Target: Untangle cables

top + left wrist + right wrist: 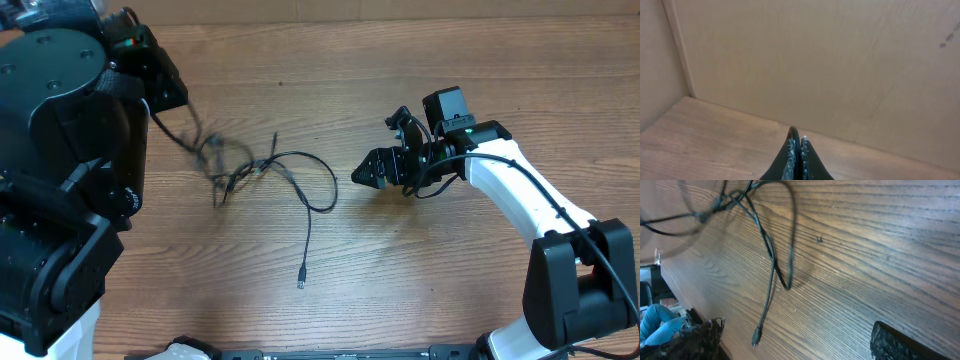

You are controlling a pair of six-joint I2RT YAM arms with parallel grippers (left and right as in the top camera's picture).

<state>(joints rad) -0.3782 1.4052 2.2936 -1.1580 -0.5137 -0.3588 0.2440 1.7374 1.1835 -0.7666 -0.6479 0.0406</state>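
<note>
The cables (240, 168) are thin black cords knotted left of the table's middle. One loop (325, 195) reaches right, and a strand ends in a slim plug tip (301, 284). A strand rises, blurred, from the knot up left to my left arm (150, 85). My left gripper (796, 142) is shut with a thin dark cord end showing at its fingertips. My right gripper (364, 176) is open and empty, low over the table just right of the loop. In the right wrist view the loop (774, 255) and plug tip (756, 339) lie ahead of its spread fingers (800, 342).
The raised left arm fills the left side of the overhead view. The white right arm (520, 195) crosses the right side. A pale wall (815, 65) stands behind the wooden table (420, 270).
</note>
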